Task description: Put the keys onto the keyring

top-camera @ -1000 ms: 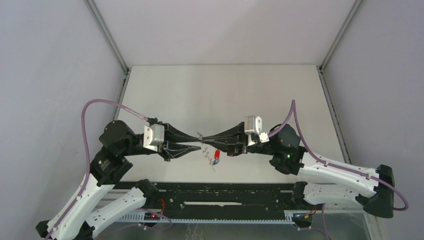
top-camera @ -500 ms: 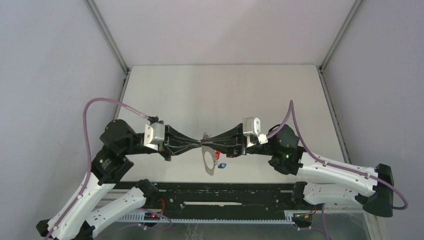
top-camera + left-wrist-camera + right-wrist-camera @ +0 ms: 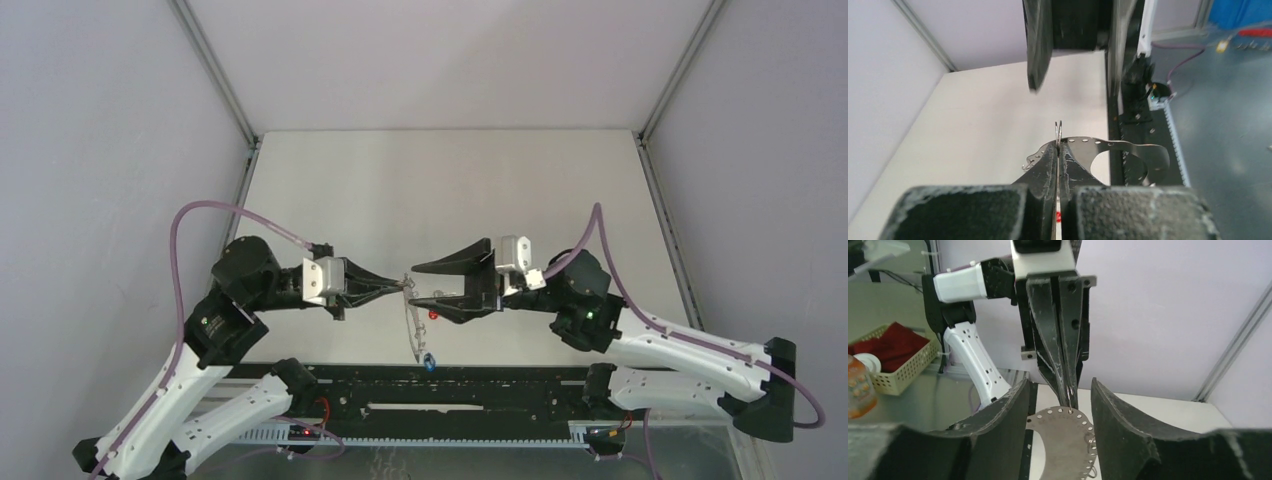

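The keyring (image 3: pixel 414 322) is a flat grey metal crescent with holes and small wire loops along its rim. It hangs above the table from my left gripper (image 3: pixel 403 285), which is shut on a wire loop (image 3: pixel 1058 131) at its top edge. The red key (image 3: pixel 432 314) shows beside the crescent's middle. The blue key (image 3: pixel 428 362) dangles at its lower end. My right gripper (image 3: pixel 428 287) faces the left one, open, its fingers (image 3: pixel 1015 410) standing on either side of the keyring (image 3: pixel 1063 437) without touching it.
A black rail (image 3: pixel 450 385) runs along the table's near edge under the hanging keys. Grey walls and metal posts (image 3: pixel 215 70) enclose the table. Off the table, the right wrist view shows a basket with red cloth (image 3: pixel 895 360) and an orange bottle (image 3: pixel 857 387).
My left gripper has shut on the keyring's loop. My right gripper has opened, let go and drawn slightly back to the right. The keyring now hangs lower, with the blue key swung down.
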